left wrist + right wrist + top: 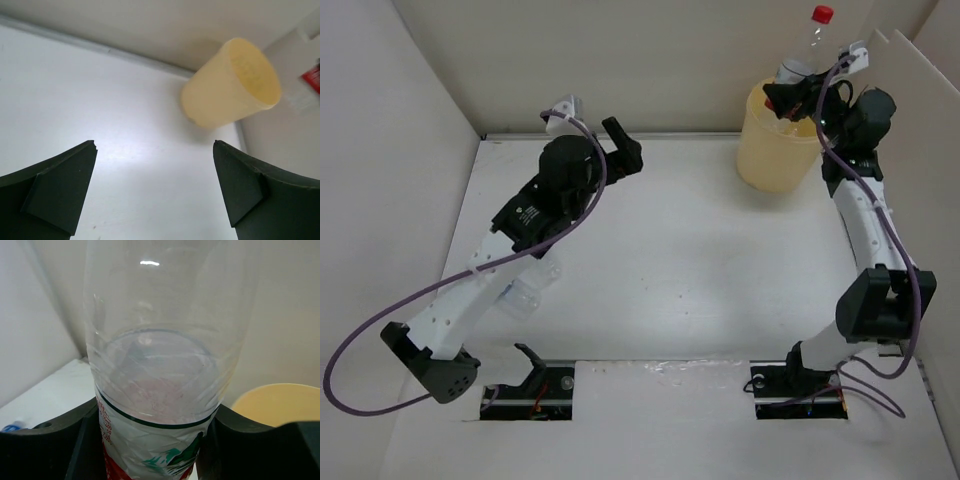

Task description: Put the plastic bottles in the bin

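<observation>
White table (pixel 680 270). Pale yellow bin (pixel 775 150) upright at far right corner. Left gripper (pixel 620 140) near far edge, jaws spread wide, empty. Right gripper (pixel 790 95) over bin, clamped round red-capped bottle (pixel 816 32), cap up. Clear bottle (pixel 525 290) lies under left arm.

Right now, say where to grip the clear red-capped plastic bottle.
Best grip the labelled lower body from the side: the clear red-capped plastic bottle is cap-up, its round body slim enough for the right pincer, shut across it there.
</observation>
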`<state>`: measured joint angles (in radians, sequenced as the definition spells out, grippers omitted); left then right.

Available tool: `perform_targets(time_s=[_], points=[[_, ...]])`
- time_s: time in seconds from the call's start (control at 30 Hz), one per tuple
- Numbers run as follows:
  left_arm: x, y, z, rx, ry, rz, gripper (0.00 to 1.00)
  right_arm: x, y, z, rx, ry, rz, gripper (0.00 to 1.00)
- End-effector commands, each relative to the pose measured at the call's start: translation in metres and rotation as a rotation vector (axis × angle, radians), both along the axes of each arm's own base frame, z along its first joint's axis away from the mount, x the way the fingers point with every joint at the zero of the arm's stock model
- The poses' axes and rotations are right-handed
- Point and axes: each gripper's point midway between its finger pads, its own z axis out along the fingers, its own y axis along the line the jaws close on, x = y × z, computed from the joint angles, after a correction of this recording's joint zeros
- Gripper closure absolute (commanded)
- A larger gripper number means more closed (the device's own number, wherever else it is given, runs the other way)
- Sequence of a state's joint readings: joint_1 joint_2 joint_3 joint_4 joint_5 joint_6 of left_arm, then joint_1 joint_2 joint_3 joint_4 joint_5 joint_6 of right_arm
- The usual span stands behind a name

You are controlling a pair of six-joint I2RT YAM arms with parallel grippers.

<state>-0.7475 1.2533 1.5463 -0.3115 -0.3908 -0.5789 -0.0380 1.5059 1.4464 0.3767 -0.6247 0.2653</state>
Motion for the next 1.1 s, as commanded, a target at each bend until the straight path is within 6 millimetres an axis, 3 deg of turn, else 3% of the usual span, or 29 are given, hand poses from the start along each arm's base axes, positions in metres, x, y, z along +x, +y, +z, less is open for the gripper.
perform_targets(time_s=[0.0,0.03,0.07,0.1,0.17,0.2,0.23,0.3,0.4,0.43,0.47,0.53,0.6,0.67,0.7,0.8,0.83,0.87,0.9,0.93,0.97,1.0,1.03,1.07], points=[[0.007,0.019,-0.088,0.150,0.230,0.084,0.00,0.037,-0.046,0.005,0.006,0.008,-0.134,1.00],[0.009,0.015,-0.105,0.152,0.269,0.046,0.00,0.047,-0.065,0.000,0.006,0.016,-0.167,1.00],[0.008,0.010,-0.116,0.155,0.286,0.022,0.00,0.054,-0.072,0.010,0.005,-0.007,-0.180,1.00],[0.005,0.010,-0.140,0.190,0.319,0.006,0.00,0.068,-0.082,-0.003,0.007,0.019,-0.194,1.00],[0.001,0.015,-0.153,0.195,0.320,-0.005,0.00,0.083,-0.110,-0.002,0.023,0.013,-0.278,1.00],[0.002,0.014,-0.152,0.199,0.309,-0.008,0.00,0.083,-0.113,0.007,0.028,-0.005,-0.297,1.00],[0.000,0.016,-0.168,0.217,0.333,-0.008,0.00,0.092,-0.125,0.001,0.034,0.005,-0.327,1.00],[-0.003,0.019,-0.168,0.226,0.313,-0.015,0.00,0.100,-0.131,0.013,0.032,-0.033,-0.354,1.00],[-0.003,0.025,-0.165,0.220,0.303,0.003,0.00,0.118,-0.144,0.002,0.041,-0.023,-0.408,0.99],[-0.004,0.027,-0.167,0.235,0.309,0.000,0.00,0.124,-0.141,-0.004,0.038,-0.014,-0.415,0.87],[-0.004,0.029,-0.164,0.238,0.307,0.010,0.00,0.130,-0.145,-0.011,0.035,-0.007,-0.435,0.66],[-0.006,0.036,-0.157,0.246,0.304,0.032,0.00,0.137,-0.145,-0.013,0.033,-0.011,-0.451,0.01],[-0.012,0.045,-0.151,0.247,0.307,0.055,0.00,0.147,-0.142,-0.025,0.013,0.013,-0.455,0.00],[-0.010,0.058,-0.148,0.242,0.316,0.096,0.00,0.148,-0.136,-0.015,-0.004,-0.011,-0.448,0.00],[-0.010,0.065,-0.145,0.225,0.318,0.118,0.00,0.152,-0.137,-0.021,-0.016,0.001,-0.451,0.00],[-0.002,0.103,-0.157,0.223,0.371,0.211,0.00,0.152,-0.135,-0.017,-0.018,0.001,-0.442,0.00],[0.004,0.126,-0.164,0.217,0.399,0.274,0.00,0.148,-0.133,-0.010,-0.020,-0.011,-0.433,0.00],[0.007,0.136,-0.164,0.201,0.408,0.293,0.00,0.145,-0.123,-0.015,-0.015,0.011,-0.407,0.00],[0.010,0.147,-0.173,0.202,0.436,0.321,0.00,0.140,-0.122,-0.015,-0.015,0.015,-0.406,0.00],[0.016,0.169,-0.184,0.204,0.471,0.378,0.00,0.121,-0.111,0.006,-0.008,-0.012,-0.383,0.00],[0.019,0.178,-0.187,0.197,0.485,0.402,0.00,0.115,-0.098,-0.011,-0.010,0.029,-0.363,0.00],[0.020,0.187,-0.195,0.195,0.510,0.422,0.00,0.104,-0.087,-0.010,-0.015,0.032,-0.333,0.00],[0.021,0.198,-0.201,0.196,0.535,0.451,0.00,0.077,-0.078,0.015,-0.033,-0.022,-0.327,0.00],[0.021,0.215,-0.217,0.196,0.591,0.495,0.00,0.065,-0.069,0.011,-0.046,-0.004,-0.314,0.00]])
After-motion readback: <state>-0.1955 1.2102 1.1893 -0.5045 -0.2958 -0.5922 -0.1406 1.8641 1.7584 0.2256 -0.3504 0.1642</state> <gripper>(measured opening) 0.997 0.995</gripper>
